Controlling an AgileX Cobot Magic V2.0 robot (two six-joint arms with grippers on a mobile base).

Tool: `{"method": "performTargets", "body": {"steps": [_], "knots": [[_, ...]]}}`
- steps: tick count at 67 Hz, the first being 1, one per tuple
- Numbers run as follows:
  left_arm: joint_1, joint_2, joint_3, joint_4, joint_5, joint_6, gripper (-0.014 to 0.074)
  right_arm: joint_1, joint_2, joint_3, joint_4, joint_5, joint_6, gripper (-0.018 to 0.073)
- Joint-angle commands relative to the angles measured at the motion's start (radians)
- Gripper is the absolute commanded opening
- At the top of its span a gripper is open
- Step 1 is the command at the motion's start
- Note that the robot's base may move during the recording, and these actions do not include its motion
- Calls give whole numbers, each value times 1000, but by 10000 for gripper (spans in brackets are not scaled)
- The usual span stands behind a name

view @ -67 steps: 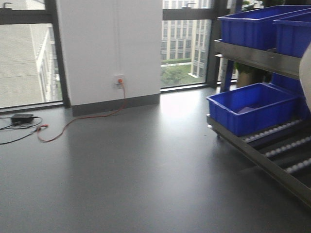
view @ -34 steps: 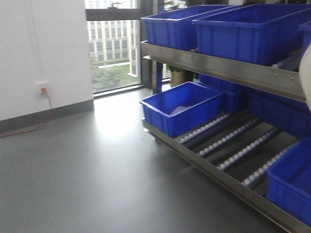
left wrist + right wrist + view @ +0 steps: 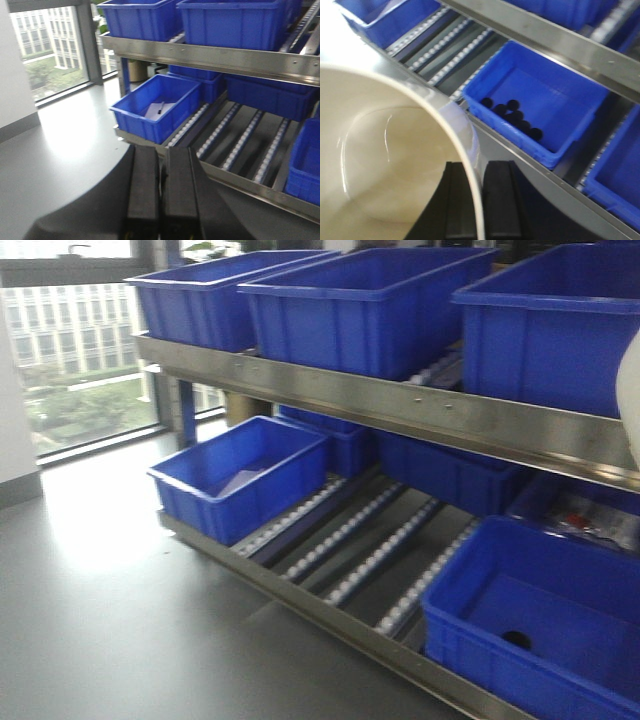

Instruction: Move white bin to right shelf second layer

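The white bin (image 3: 385, 150) fills the lower left of the right wrist view, its glossy cream inside facing me. My right gripper (image 3: 479, 167) is shut on the bin's wall, one finger inside and one outside. A sliver of the bin shows at the right edge of the front view (image 3: 631, 390). The shelf level of white roller tracks (image 3: 345, 540) lies ahead, with a steel front lip; it also shows in the left wrist view (image 3: 240, 142) and the right wrist view (image 3: 440, 47). My left gripper (image 3: 160, 152) is shut and empty, held above the floor before the rack.
Blue crates stand on the roller level: one at the left (image 3: 240, 475), one at the right (image 3: 540, 625), which holds several black balls (image 3: 512, 112). More blue crates (image 3: 370, 305) sit on the level above. Grey floor (image 3: 90, 620) and a window are at the left.
The front view has swung right: most of the wall, the socket and the cable have left the frame, and the rack with its crates now fills it and is closer.
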Motion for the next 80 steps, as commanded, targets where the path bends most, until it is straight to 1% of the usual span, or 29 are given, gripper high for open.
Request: {"method": "performTargets", "body": {"steps": [1, 80], "knots": [[-5, -14, 37, 0, -87, -5, 85, -4, 2, -29, 1, -89, 1, 49], [-5, -14, 37, 0, -87, -5, 85, -4, 2, -29, 1, -89, 1, 49]]}}
